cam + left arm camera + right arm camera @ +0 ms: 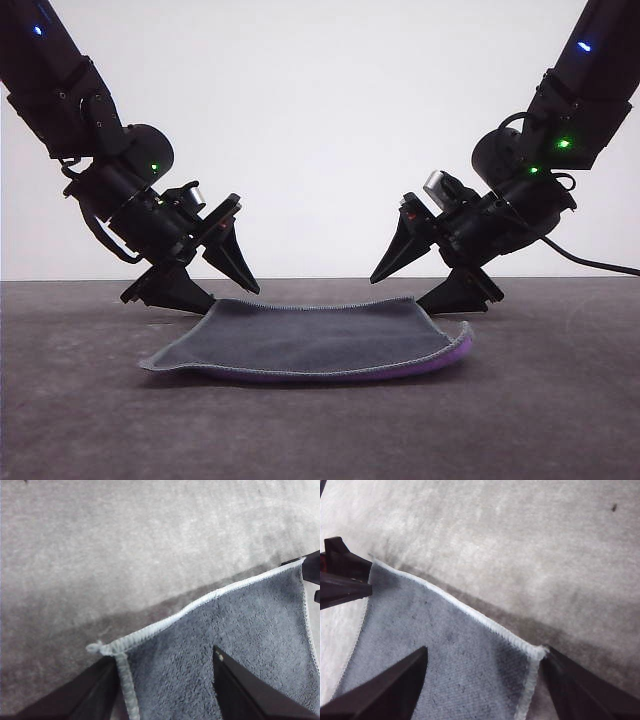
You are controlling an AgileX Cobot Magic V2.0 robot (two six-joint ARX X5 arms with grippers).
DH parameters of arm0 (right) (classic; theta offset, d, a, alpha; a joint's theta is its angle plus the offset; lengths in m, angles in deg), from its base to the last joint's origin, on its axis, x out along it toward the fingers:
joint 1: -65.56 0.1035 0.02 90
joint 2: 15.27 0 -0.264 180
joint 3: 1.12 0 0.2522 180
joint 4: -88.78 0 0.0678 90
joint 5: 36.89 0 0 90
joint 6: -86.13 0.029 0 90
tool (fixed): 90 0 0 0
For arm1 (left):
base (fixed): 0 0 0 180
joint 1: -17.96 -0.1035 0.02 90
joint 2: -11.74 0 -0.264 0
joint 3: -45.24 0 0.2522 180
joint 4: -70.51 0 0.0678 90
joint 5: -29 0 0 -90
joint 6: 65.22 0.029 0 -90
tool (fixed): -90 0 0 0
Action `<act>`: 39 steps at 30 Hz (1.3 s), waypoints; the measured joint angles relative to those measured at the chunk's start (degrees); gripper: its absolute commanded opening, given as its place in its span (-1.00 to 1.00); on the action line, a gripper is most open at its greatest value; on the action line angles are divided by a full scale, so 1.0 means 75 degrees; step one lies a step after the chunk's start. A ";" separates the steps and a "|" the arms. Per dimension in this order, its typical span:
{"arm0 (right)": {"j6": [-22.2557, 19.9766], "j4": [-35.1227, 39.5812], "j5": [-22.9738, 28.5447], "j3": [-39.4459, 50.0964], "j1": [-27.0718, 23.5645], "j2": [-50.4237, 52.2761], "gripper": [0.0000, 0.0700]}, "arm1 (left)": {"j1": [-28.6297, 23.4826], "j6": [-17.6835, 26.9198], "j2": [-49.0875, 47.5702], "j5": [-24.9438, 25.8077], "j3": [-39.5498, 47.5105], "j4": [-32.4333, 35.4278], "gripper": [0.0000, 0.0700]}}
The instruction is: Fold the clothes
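Soft, limp cloth (310, 338) on the tabletop (560, 420) should be pinched at its 12 o'clock corners, where left pincer (212, 283) and right pincer (425, 283) gape wide.

The cloth (310, 340) lies spread out on the bench (90, 420), dark grey face up, a single layer. Pale grey stitching runs along its edges. Its near right corner curls upward, showing a strip of bright purple underside along the front edge. The far edge sits slightly raised at both back corners.
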 measured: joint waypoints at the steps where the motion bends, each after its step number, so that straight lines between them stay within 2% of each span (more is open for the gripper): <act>1: -0.0001 -0.0027 -0.0002 -0.0006 -0.0002 0.0000 0.22 | 0.0000 -0.0001 0.0000 0.0000 0.0000 0.0000 0.00; 2: -0.0001 -0.0058 -0.0008 -0.0008 -0.0004 0.0000 0.12 | 0.0000 -0.0001 0.0000 0.0000 0.0000 0.0000 0.00; 4: 0.0002 -0.0133 0.0002 -0.0014 -0.0015 0.0000 -0.32 | 0.0000 0.0002 0.0000 0.0000 0.0000 0.0000 -0.12; 5: 0.0004 -0.0192 0.0010 -0.0014 -0.0023 0.0000 -0.59 | 0.0000 0.0002 0.0000 0.0000 0.0000 -0.0003 -0.33; 6: 0.0004 -0.0261 0.0033 -0.0010 -0.0028 -0.0009 -0.83 | 0.0000 0.0002 0.0000 -0.0003 0.0000 -0.0047 -0.64; 7: 0.0004 -0.0319 0.0053 -0.0005 -0.0031 -0.0023 -1.00 | 0.0000 0.0001 0.0002 -0.0007 0.0004 -0.0104 -0.90; 9: 0.0002 -0.0335 0.0057 -0.0003 -0.0032 -0.0071 -1.00 | 0.0006 -0.0004 0.0018 -0.0012 0.0034 -0.0193 -0.99; 14: -0.0025 -0.0300 -0.0052 0.0000 -0.0031 -0.0117 -1.00 | 0.0029 0.0031 0.0047 0.0001 0.0055 -0.0201 -0.99; 19: -0.0059 -0.0314 -0.0872 0.0000 -0.0064 -0.0117 -1.00 | -0.0027 0.0131 0.0046 0.0481 0.0055 -0.0240 -0.99; 24: -0.0212 -0.0586 -0.1609 0.0000 -0.0130 -0.0115 -1.00 | -0.0101 0.0398 -0.0072 0.0548 0.0055 -0.0770 -0.99; 29: -0.0599 -0.1356 -0.2114 0.0000 -0.0196 -0.0048 -1.00 | -0.0115 0.1033 -0.0597 0.0560 0.0058 -0.1726 -0.99; 39: -0.2058 -0.3799 -0.2187 0.0000 -0.0259 0.0684 -1.00 | -0.0029 0.1933 -0.0928 0.1118 0.0058 -0.3389 -0.99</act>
